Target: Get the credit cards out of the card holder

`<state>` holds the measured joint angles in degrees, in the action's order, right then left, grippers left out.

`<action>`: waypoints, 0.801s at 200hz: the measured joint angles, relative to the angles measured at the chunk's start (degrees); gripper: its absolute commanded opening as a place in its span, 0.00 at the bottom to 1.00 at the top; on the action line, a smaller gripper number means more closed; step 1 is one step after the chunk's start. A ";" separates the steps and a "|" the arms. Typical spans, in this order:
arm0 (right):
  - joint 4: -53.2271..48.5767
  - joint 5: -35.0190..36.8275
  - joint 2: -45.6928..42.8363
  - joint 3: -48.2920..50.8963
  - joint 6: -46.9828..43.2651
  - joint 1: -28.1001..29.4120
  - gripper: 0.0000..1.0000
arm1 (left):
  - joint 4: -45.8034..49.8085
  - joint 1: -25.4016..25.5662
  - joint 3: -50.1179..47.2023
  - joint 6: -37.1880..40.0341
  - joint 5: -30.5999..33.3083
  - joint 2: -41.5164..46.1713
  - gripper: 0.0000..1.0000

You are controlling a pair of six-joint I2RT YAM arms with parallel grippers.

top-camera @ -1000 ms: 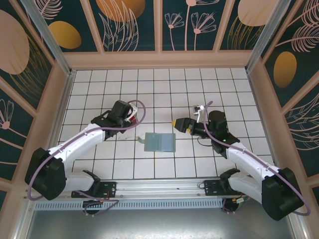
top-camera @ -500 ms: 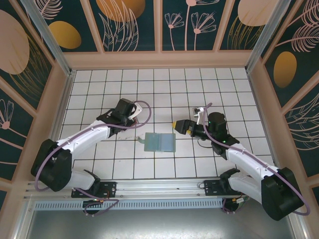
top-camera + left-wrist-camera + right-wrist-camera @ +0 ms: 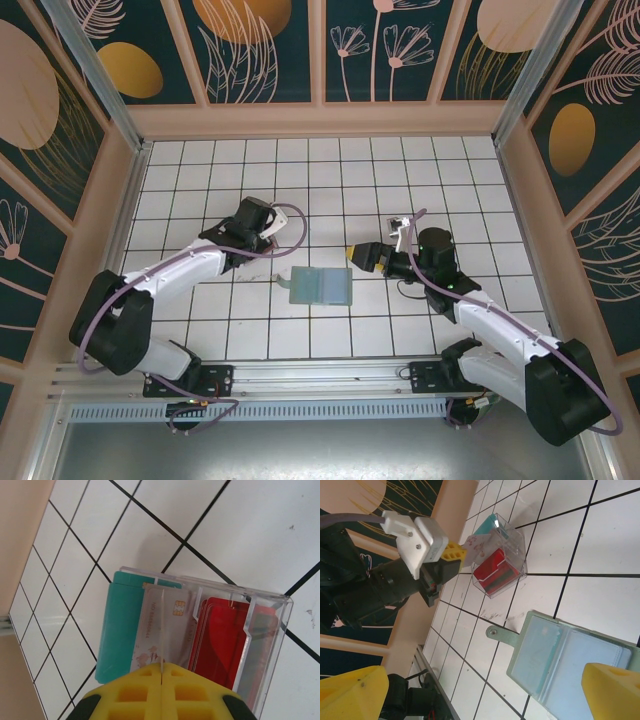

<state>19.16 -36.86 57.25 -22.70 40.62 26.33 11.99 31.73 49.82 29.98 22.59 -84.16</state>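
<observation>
Left arm reaches low and the left gripper (image 3: pixel 162 674) pinches shut on the pale card (image 3: pixel 160 625) in a clear tray (image 3: pixel 270 630), between the teal card (image 3: pixel 120 625) and the red card (image 3: pixel 220 640). The right gripper (image 3: pixel 352 254) gapes wide just beside the card holder (image 3: pixel 320 286), which lies open on the white tiled table (image 3: pixel 400 180) under floral wall panels (image 3: pixel 260 50). The pale card's near end hides beneath the fingers.

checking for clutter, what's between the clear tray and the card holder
Only bare tile with faint scuffs lies between the clear tray and the card holder, shown in the right wrist view.
</observation>
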 measured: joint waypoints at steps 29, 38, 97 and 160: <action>0.00 0.00 -0.11 0.15 0.20 0.00 0.99 | -0.37 -0.13 0.00 1.33 0.17 -1.64 0.00; 0.00 -0.02 -0.37 0.39 0.20 0.00 0.99 | -0.79 -0.13 0.00 1.64 0.46 -1.92 0.00; 0.33 0.02 -1.09 1.14 0.39 0.00 0.99 | -2.91 -0.24 0.00 3.02 0.90 -2.38 0.07; 0.42 -0.02 -1.14 1.68 0.44 0.00 0.99 | -4.28 -0.39 -1.60 3.87 1.99 -2.36 0.38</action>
<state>19.57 -36.88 56.12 -21.02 41.06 26.33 7.70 31.33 48.23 33.85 24.58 -86.52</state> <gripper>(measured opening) 0.988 0.379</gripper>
